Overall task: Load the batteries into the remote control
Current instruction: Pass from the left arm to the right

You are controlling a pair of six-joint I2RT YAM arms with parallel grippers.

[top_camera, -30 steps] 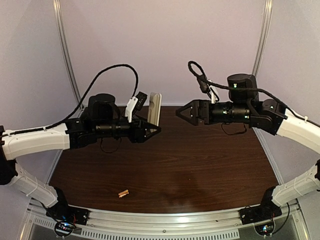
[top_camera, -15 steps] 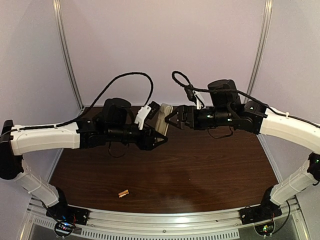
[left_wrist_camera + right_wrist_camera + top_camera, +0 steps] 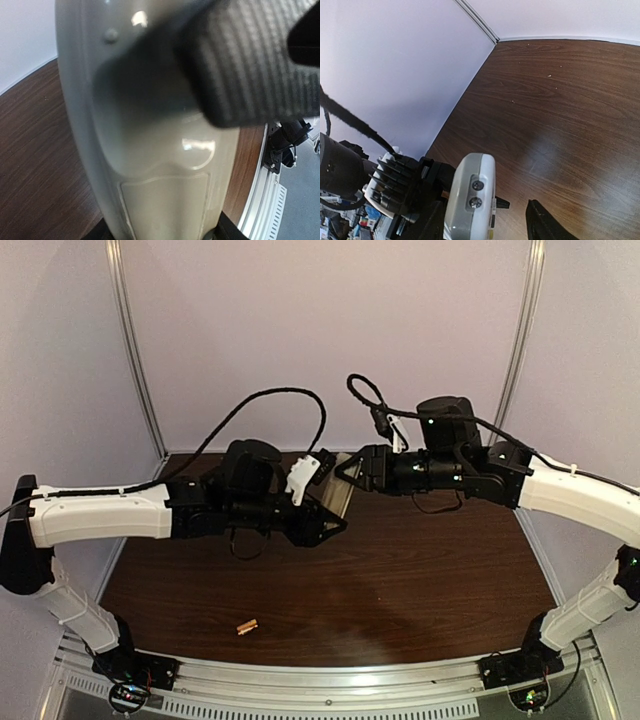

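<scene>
Reaching in from the left, the left arm (image 3: 100, 515) stretches level above the table (image 3: 430, 580), its left gripper (image 3: 338, 522) clamped on the remote control (image 3: 340, 498), held upright, beige back towards the wrist camera. The right arm (image 3: 580, 495) extends leftward, and the right gripper (image 3: 347, 468) holds its jaws apart astride the remote's upper end. The batteries (image 3: 246, 626) lie on the table near its front edge

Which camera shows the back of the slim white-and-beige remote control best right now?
Left wrist: the remote control fills the frame, with its beige back and outlined panel up close. Right wrist shows only its end with two screws. Top external shows just a pale sliver.
</scene>
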